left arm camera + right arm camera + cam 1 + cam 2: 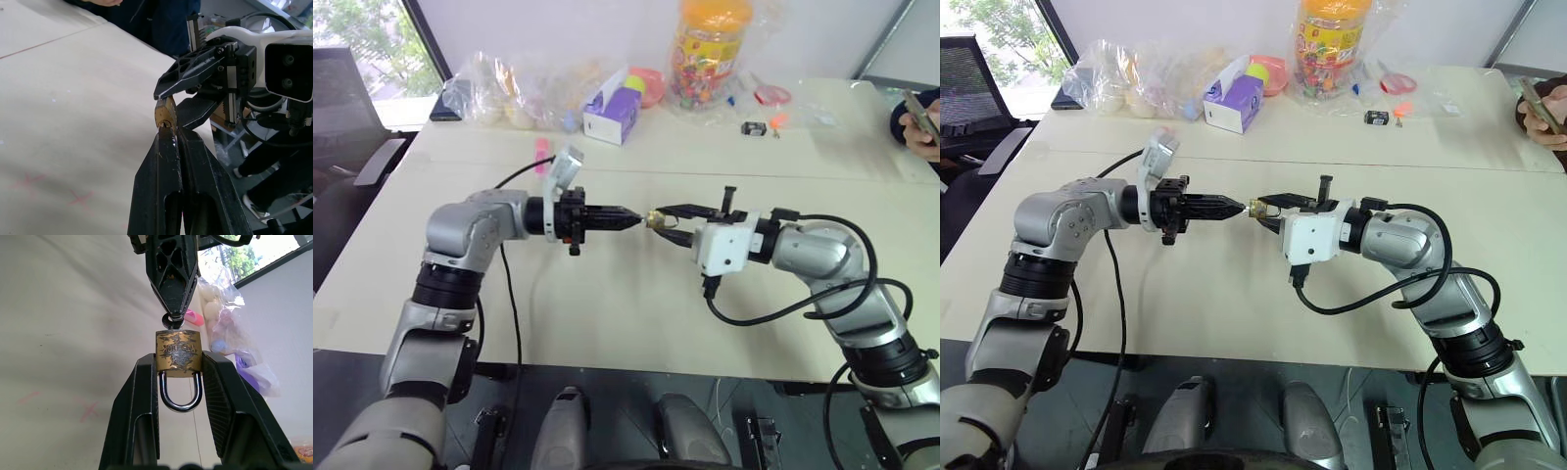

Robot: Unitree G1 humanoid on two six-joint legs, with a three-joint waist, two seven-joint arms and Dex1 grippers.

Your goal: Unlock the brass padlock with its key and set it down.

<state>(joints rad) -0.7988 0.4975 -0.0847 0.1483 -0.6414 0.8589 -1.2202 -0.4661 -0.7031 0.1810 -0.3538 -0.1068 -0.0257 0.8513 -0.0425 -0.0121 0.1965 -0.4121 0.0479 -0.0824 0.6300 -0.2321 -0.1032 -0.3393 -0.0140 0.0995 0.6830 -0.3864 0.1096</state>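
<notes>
The brass padlock (178, 352) hangs in the air over the table, pinched at its sides between the fingers of my right gripper (178, 358), which is shut on it. Its silvery shackle (181, 404) points back toward the right wrist, with both legs seated in the body. My left gripper (634, 219) points level at the lock from the left, meeting it tip to tip. It is shut on the key (173, 323), whose small round head shows at the fingertips against the padlock's bottom face. The key's blade is hidden.
The pale table (607, 313) lies below both arms. Along its far side stand a purple tissue box (612, 113), a candy jar (710, 54), plastic bags (499, 93) and a small black-and-silver object (754, 127). A person's hand (920, 122) shows at the far right.
</notes>
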